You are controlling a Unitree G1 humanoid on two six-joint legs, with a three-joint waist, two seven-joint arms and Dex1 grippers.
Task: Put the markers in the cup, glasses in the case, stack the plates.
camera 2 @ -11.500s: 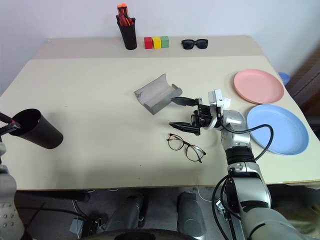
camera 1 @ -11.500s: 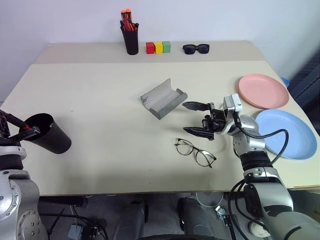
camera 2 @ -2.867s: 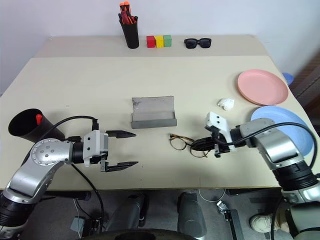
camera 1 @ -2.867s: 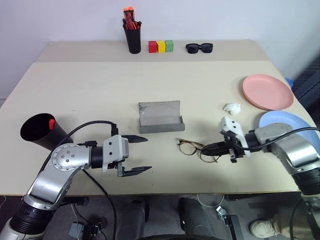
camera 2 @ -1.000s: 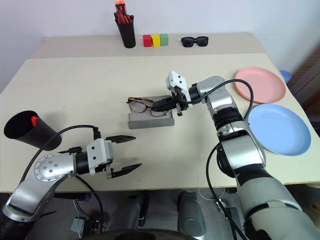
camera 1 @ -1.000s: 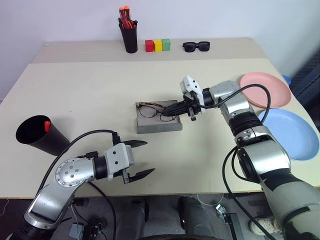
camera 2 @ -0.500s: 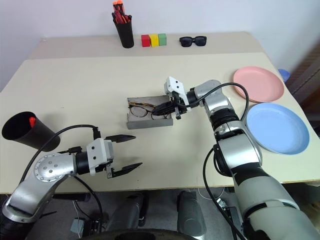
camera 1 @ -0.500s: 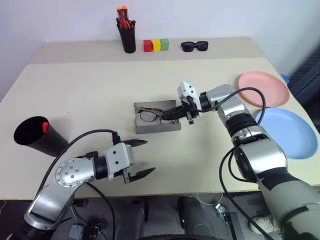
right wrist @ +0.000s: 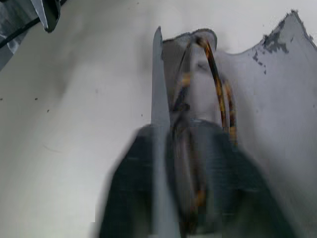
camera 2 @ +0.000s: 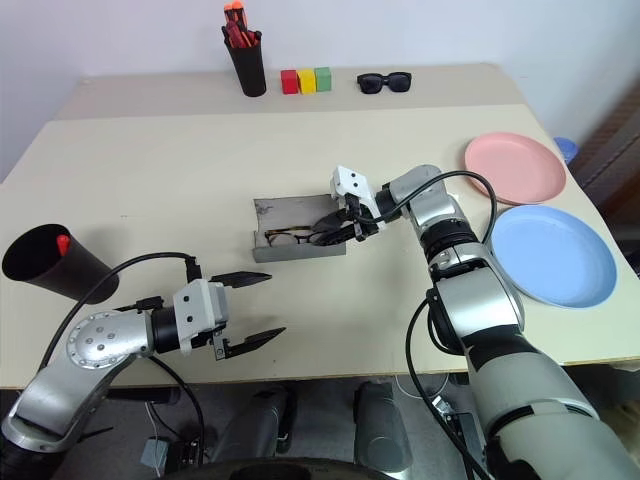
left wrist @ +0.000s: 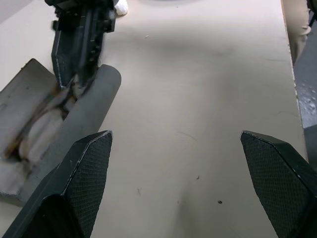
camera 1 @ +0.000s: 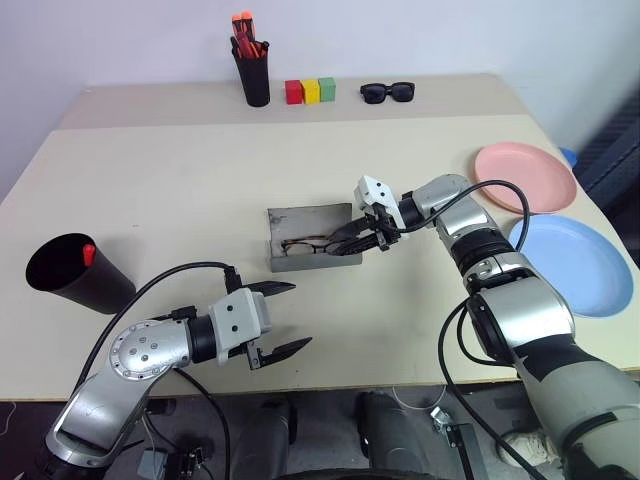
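Glasses [camera 1: 305,243] lay in the open case [camera 1: 311,238], just ahead of your right gripper [camera 1: 360,238], whose grip I couldn't tell; you needed a clean backward retreat without snagging the frame.

Beige counter [camera 1: 180,190], seam running across far part. Black pen holder [camera 1: 254,78] at 11 o'clock near far edge, upright, orange-red pens [camera 1: 244,35] bunched inside, tips up. Three blocks in row touching, 12 o'clock: red [camera 1: 293,92], yellow [camera 1: 311,91], green [camera 1: 327,89]. Black sunglasses [camera 1: 389,93] at 1 o'clock, near blocks, apart, lenses dark. White wall [camera 1: 400,30] behind counter.
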